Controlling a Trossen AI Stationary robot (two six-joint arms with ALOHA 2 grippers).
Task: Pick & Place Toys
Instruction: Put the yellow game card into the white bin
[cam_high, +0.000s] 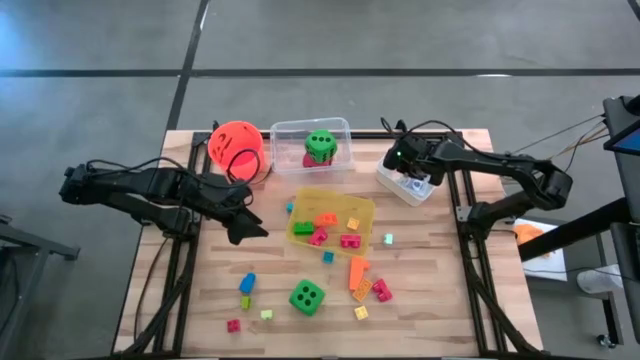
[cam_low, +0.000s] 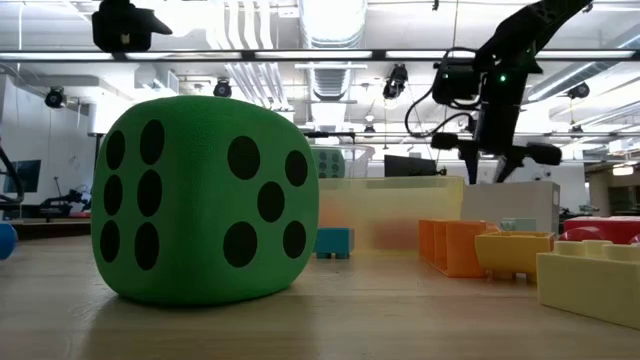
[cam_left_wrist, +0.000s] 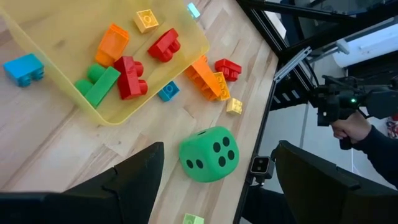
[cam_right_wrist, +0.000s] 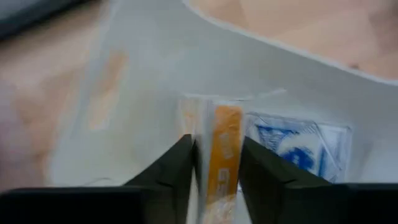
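- the right gripper (cam_high: 417, 183) is down inside the white tray (cam_high: 392, 181) at the tabletop's far right corner; its wrist view shows the jaws narrowly apart with a thin orange piece (cam_right_wrist: 224, 155) standing between them, touching or nearly so. whether they are clamped on it or letting go cannot be told.
- the left gripper (cam_high: 247, 213) hangs above the tabletop (cam_high: 200, 310) left of the yellow tray (cam_high: 364, 208), jaws apart and holding nothing.
- the toys are spread out: a green die (cam_high: 307, 296) near the front edge, another green die (cam_high: 320, 143) in the clear tray (cam_high: 285, 135), several blocks in the yellow tray, and loose ones on the wood, such as a blue block (cam_high: 247, 283) and an orange block (cam_high: 357, 271).
- an orange bucket (cam_high: 236, 148) lies tipped at the far left.
- risk: if the right jaws part with the orange piece tilted, it may fall against the tray wall or lie across the blue-patterned item (cam_right_wrist: 292, 146) beside it.
- risk: lifting out with the piece half pinched could drag it, or the light tray, along.
- risk: the left arm's next reach could nudge the yellow tray or roll the front die, since both sit near its path.
- no brand or readable writing shows; the marks on the orange piece are too blurred to read, and the dice carry only black dots.
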